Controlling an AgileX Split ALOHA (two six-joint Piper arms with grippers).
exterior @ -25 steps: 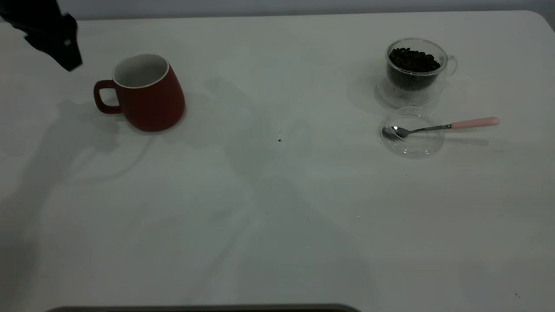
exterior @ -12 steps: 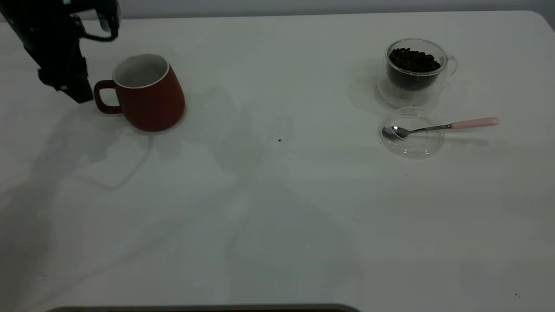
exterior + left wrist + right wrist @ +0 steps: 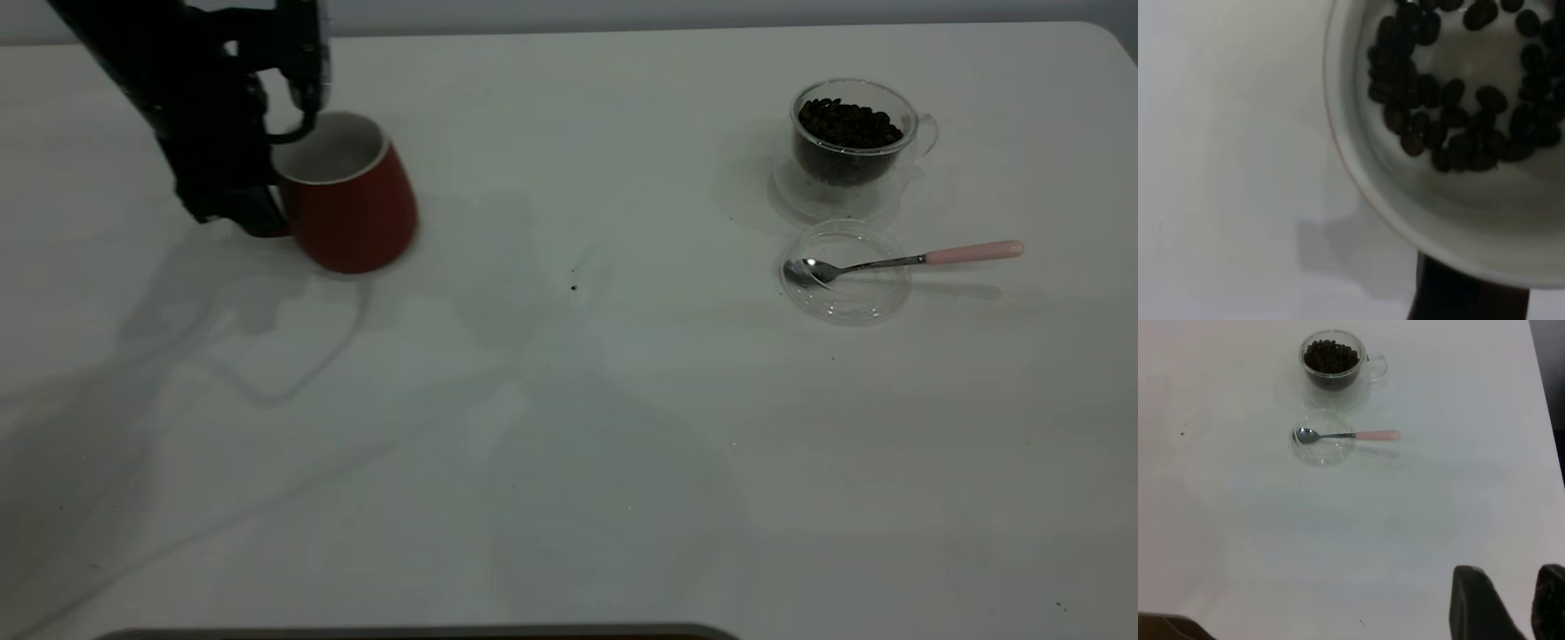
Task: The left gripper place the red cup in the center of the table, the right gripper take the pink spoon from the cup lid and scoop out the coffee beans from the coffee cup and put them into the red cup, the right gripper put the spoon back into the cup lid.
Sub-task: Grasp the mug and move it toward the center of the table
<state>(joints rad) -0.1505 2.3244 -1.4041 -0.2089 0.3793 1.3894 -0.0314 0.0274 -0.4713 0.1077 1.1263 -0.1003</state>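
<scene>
The red cup (image 3: 351,209) with a white inside stands upright at the table's left. My left gripper (image 3: 267,191) is on its handle side, covers the handle and is shut on the cup. The left wrist view looks down into the cup (image 3: 1458,220), where several coffee beans (image 3: 1451,127) lie, with one dark finger (image 3: 1465,293) under the rim. The glass coffee cup (image 3: 849,133) full of beans stands at the far right. The clear lid (image 3: 845,298) lies in front of it and holds the pink-handled spoon (image 3: 925,258). My right gripper (image 3: 1510,587) is open, well away from the spoon (image 3: 1358,435).
The white table's (image 3: 569,444) middle holds only a small dark speck (image 3: 573,287). The table's far edge runs just behind the red cup and the glass cup. Its right edge (image 3: 1545,420) shows in the right wrist view.
My left gripper came down from the far left corner onto the red cup's handle side. The cup has shifted right. The spoon, lid and glass cup have not moved.
</scene>
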